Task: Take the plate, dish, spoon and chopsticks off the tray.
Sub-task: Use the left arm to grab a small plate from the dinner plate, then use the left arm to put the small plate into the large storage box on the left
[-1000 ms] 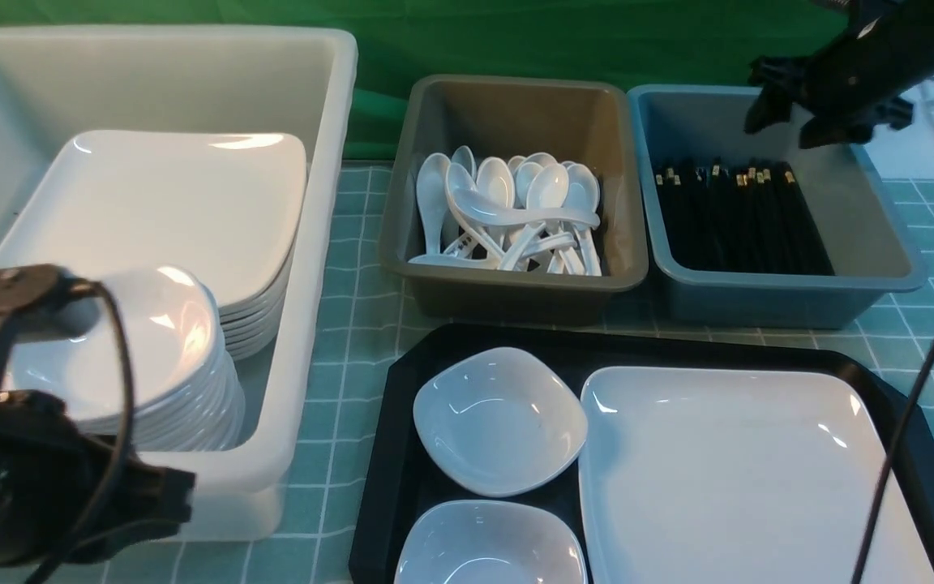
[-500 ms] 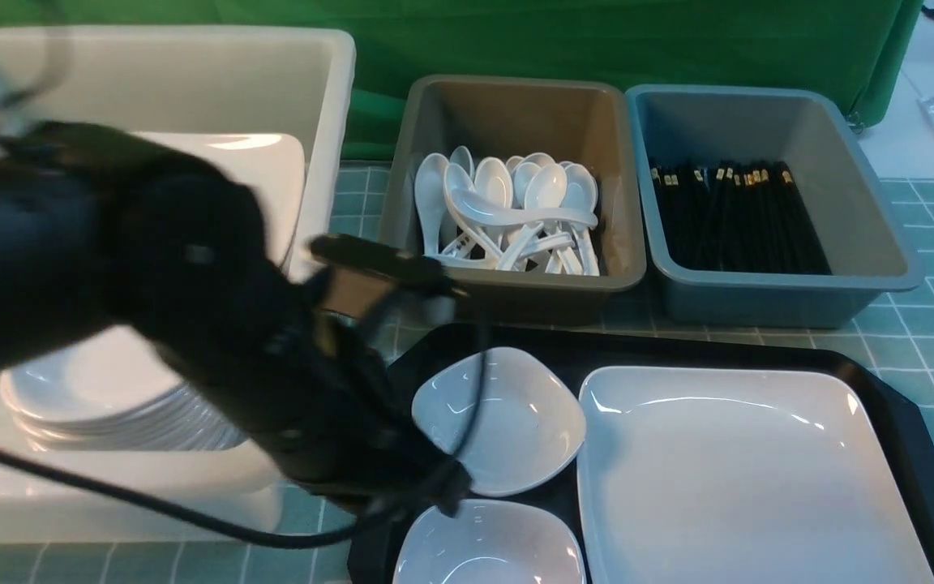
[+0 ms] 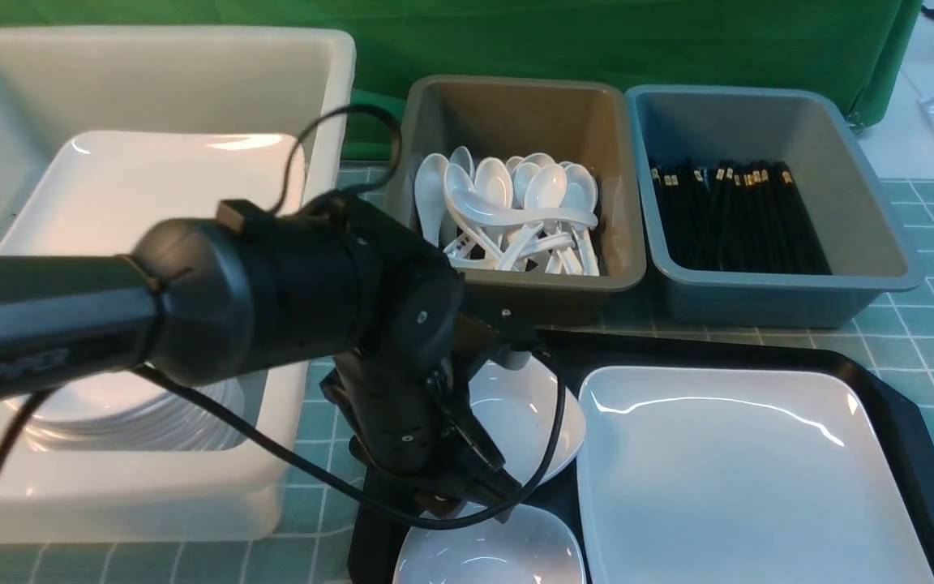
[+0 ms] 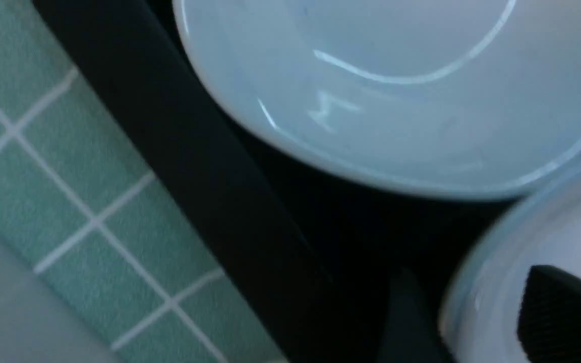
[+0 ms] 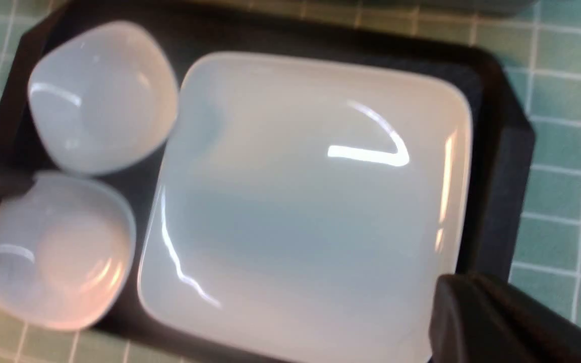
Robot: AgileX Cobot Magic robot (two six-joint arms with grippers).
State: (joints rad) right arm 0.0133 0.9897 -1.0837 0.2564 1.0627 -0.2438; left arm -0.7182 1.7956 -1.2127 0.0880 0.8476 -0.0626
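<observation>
A green-checked cloth [image 3: 921, 341] before a green backdrop [image 3: 597, 40] carries the tray [image 3: 880, 381], with the plate [image 3: 726, 470] lying on it. The left gripper [image 3: 475, 495] straddles the near dish's [image 3: 507, 556] rim with its fingers apart. The right gripper [image 5: 472, 312] is off to the side of the plate, closed and empty.

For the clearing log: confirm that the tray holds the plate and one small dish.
Wrong on the count. The tray holds the plate and two small dishes, not one: a dish and a second dish, both beside the plate. The right wrist view shows all three.
</observation>
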